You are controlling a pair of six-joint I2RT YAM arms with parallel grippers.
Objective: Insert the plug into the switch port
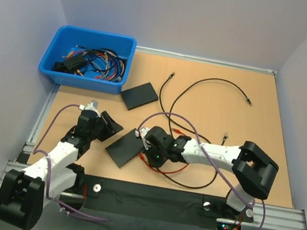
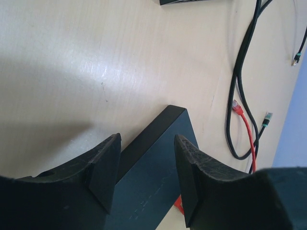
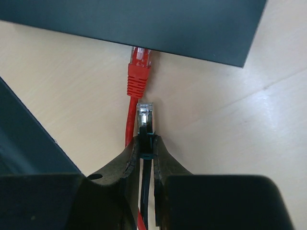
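Right gripper (image 3: pixel 146 143) is clenched on the plug (image 3: pixel 145 117), fingers (image 3: pixel 125 165) pinching its dark boot, clear head poking out in front. The plug points straight at the side face of the switch (image 3: pixel 144 24) but sits short of it, a strip of bare table (image 3: pixel 230 124) between tip and housing. No contact there. Just to its left, a red plug (image 3: pixel 139 64) is seated in the switch, its red cable (image 3: pixel 129 124) running back beside the gripper's finger.

From above, the right gripper (image 1: pixel 148 139) sits at the right edge of that switch (image 1: pixel 125 147), which lies at an angle in the middle of the table (image 1: pixel 282 126). The left gripper (image 1: pixel 109 125) is at the switch's opposite, upper-left end.

On the left wrist view, the left gripper (image 2: pixel 147 143) is above the table just short of the switch (image 2: pixel 153 143), the housing not between its fingers. Jaws stand apart, and the pads neither press on its sides nor flank it.

Elsewhere: a second switch (image 1: pixel 139 94) lies flat farther back, well apart from the first. A blue bin (image 1: pixel 96 34) full of cables sits in the far left corner. A black cable (image 1: pixel 219 82) loops across the far half of the table.
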